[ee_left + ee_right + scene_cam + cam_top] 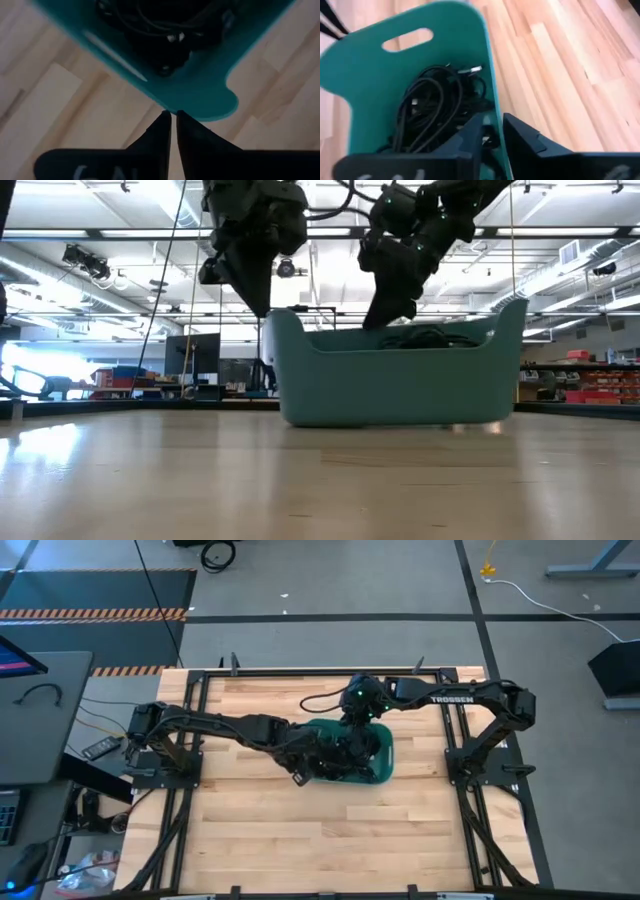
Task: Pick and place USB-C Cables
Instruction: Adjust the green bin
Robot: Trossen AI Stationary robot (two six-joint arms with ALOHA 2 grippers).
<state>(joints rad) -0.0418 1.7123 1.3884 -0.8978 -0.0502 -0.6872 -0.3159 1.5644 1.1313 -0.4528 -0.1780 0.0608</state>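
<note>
One smooth teal plastic tub (pixel 384 768) sits at centre frame on the pale wood-plank table (pixel 300 840). The left gripper (pixel 173 116) hovers at its left rim, fingers a narrow slit apart, empty. Tangled thin black USB-C cables (pixel 437 112), too knotted to count, fill the tub. The right gripper (pixel 492 120) straddles the tub wall, fingers parted.

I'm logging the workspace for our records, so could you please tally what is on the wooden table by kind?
Teal plastic tub: 1
Tangled pile of thin black USB-C cables inside it: 1 pile; separate cords cannot be counted
Dark two-finger grippers at the tub: 2, left gripper and right gripper
Total: 4
</note>
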